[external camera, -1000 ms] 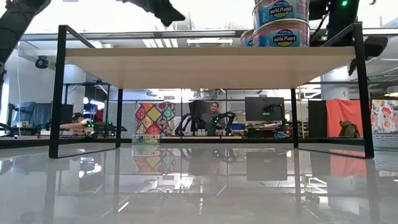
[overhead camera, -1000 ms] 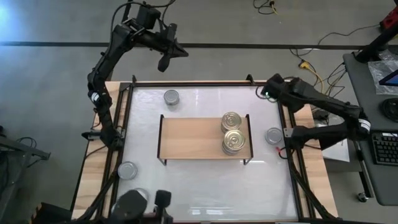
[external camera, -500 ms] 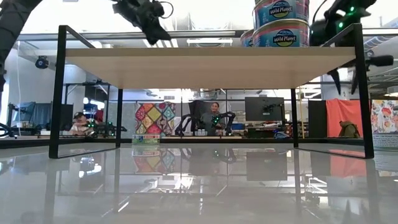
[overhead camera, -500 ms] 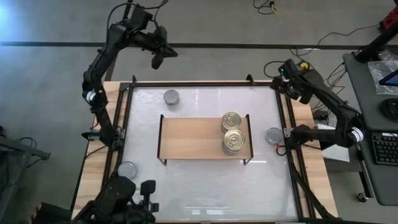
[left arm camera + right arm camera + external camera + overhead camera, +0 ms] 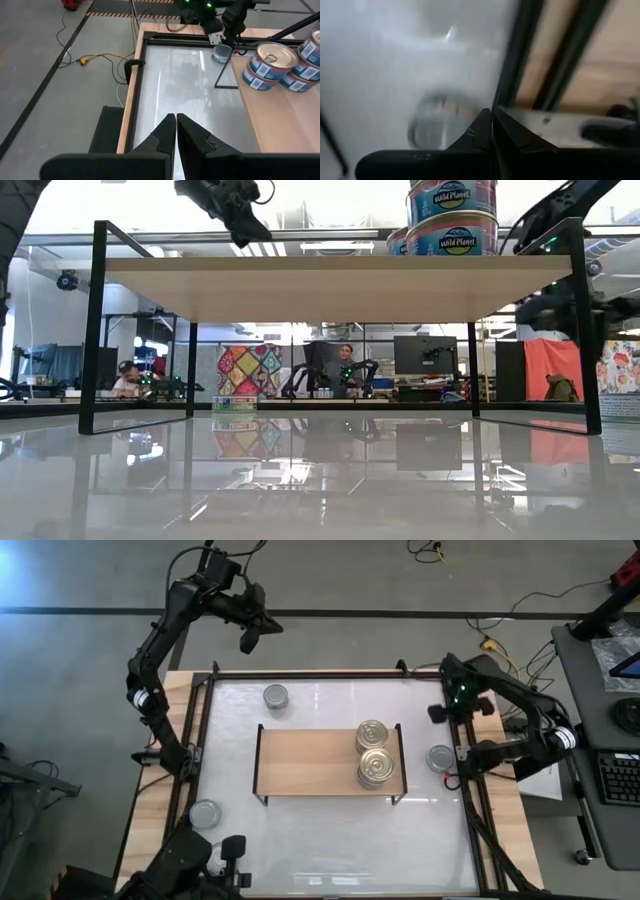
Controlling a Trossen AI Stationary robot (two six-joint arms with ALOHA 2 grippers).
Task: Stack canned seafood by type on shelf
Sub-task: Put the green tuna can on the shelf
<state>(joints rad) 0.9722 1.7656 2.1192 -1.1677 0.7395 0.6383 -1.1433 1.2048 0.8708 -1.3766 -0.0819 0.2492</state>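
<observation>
Silver-topped tins sit left of the shelf (image 5: pixel 310 762): two (image 5: pixel 204 814) near the surface's (image 5: pixel 330 840) front corner, one (image 5: pixel 276 696) behind. Left gripper (image 5: pixel 249 640), jaws shut and empty, hangs beyond the shelf's far left. Gold-topped tins (image 5: pixel 374 752) stack on the shelf's right end. Right gripper (image 5: pixel 438 713), jaws shut and empty, hovers above another silver tin (image 5: pixel 440 758) right of the shelf.

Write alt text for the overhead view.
A low light-wood shelf on a white tabletop holds gold-topped round tins at its right end. Four silver-grey tins sit off the shelf. The shut left gripper is beyond the table; the shut right gripper is at the table's right edge.
</observation>
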